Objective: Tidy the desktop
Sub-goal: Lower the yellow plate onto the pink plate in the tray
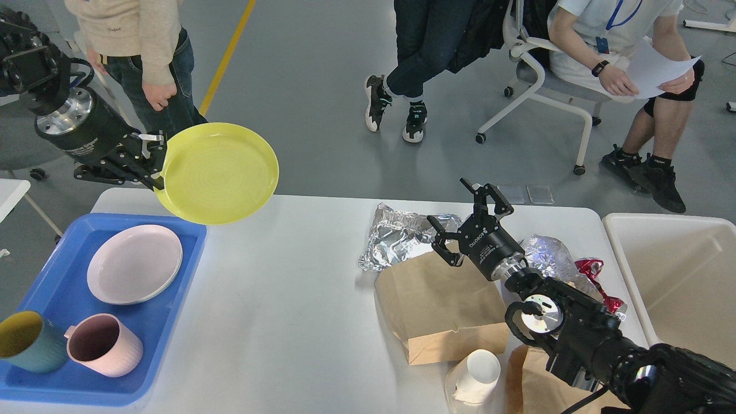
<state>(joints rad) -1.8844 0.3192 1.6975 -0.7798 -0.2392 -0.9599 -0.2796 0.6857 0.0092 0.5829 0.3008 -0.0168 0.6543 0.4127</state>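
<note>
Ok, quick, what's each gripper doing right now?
Left gripper: shut on the yellow plate, held above the desktop.
Right gripper: open, holding nothing, above the brown paper bag.

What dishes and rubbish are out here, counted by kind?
Plates: 2, yellow plate in the left gripper, pink plate on the blue tray
Mugs: 2, teal mug, pink mug
Paper cups: 1
Paper bags: 2
Foil pieces: 2
Red wrappers: 1
Total: 10
</note>
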